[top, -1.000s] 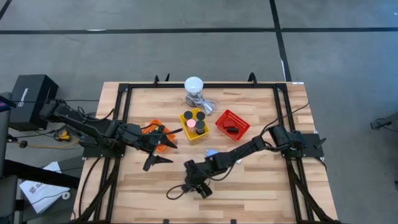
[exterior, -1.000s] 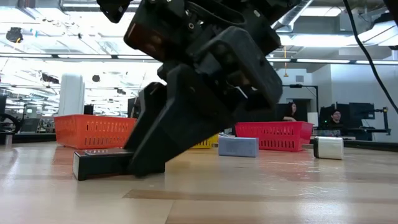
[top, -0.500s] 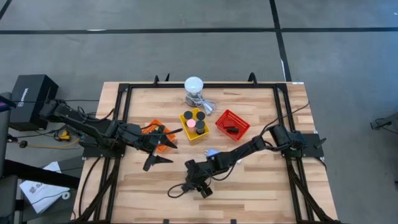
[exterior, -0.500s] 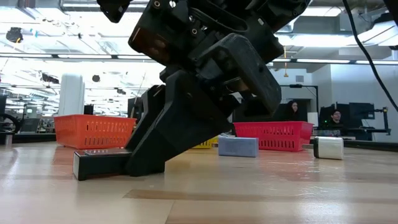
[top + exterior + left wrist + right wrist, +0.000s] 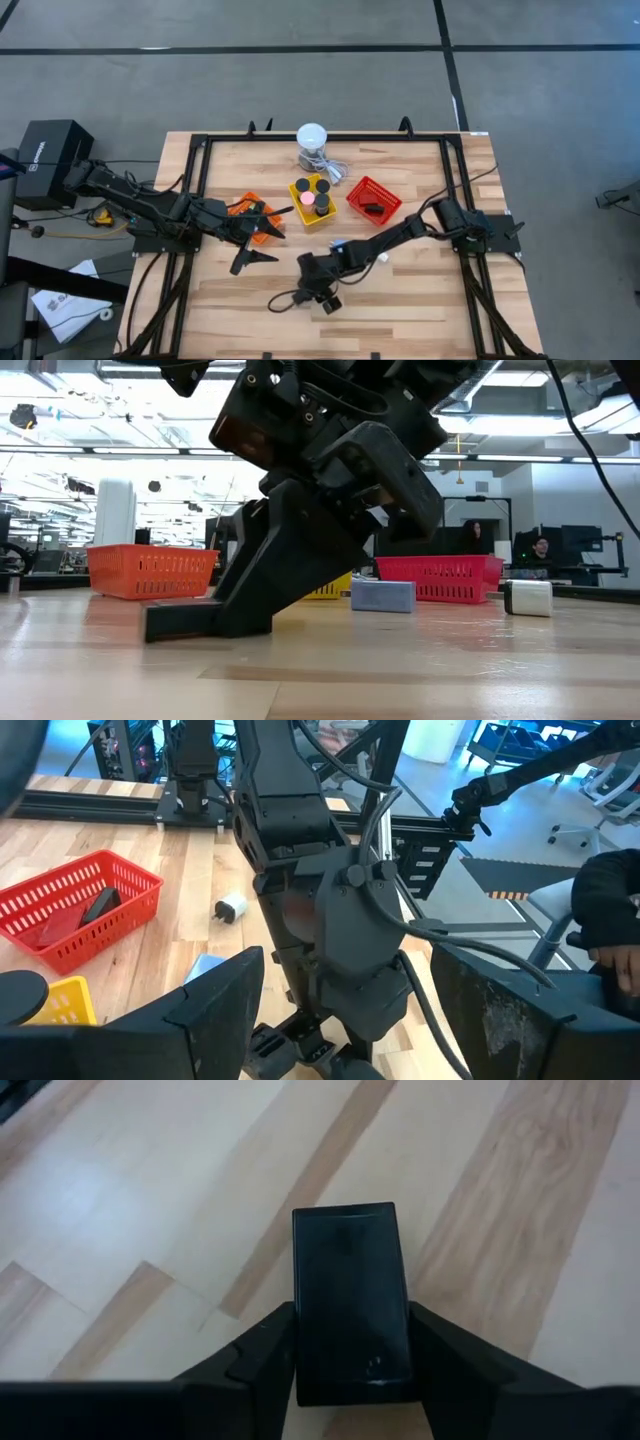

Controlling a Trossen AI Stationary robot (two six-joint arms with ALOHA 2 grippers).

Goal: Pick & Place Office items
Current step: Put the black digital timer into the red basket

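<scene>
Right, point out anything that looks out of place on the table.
Nothing looks spilled or damaged. A light-blue block and a small white piece lie loose on the wood outside the baskets. The right hand grips a black bar at the table surface.

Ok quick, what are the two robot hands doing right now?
Left gripper: open, holding nothing, beside the orange basket.
Right gripper: shut on a black bar, low on the table.

In the high view the right pincer (image 5: 318,292) covers the black bar (image 5: 350,1302), whose near end shows between the fingers (image 5: 262,1355) in the right wrist view. Items in the red basket (image 5: 373,200) are too small to tell.
</scene>
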